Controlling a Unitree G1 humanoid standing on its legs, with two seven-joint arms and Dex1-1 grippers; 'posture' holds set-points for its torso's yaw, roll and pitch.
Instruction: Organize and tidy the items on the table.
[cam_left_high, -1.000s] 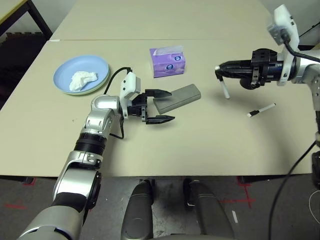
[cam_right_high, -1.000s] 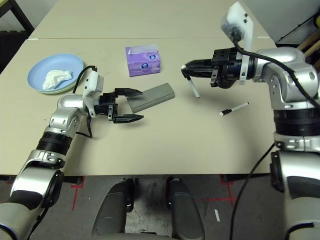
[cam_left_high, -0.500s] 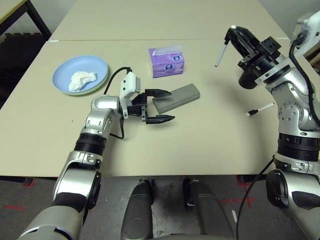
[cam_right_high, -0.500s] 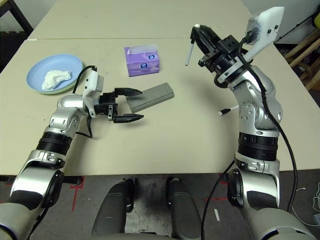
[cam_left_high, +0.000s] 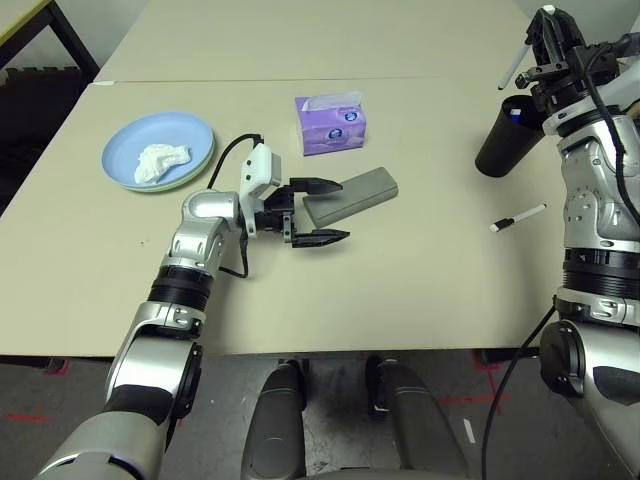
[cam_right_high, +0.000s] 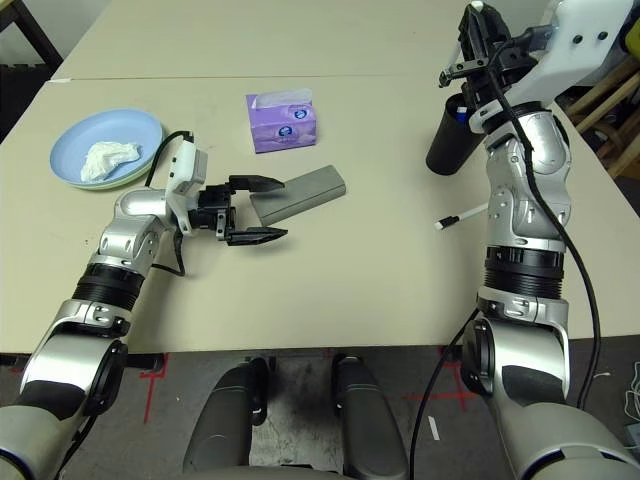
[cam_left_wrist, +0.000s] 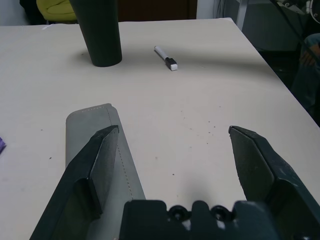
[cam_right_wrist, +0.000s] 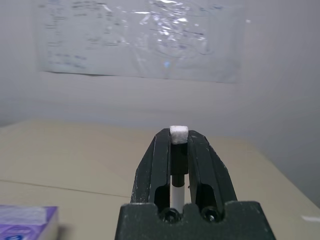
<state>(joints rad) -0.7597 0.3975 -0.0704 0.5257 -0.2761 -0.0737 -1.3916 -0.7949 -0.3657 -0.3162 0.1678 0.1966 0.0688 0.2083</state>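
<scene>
My pen goes up so I can drop it in the cup.

My right gripper (cam_right_high: 478, 22) pinches a white pen (cam_left_high: 512, 66) above the black cup (cam_right_high: 447, 137), at two o'clock. My left gripper (cam_left_high: 318, 211) is spread wide by the grey case (cam_left_high: 352, 196), ready. Another pen (cam_left_high: 519, 217) lies at three o'clock.
</scene>
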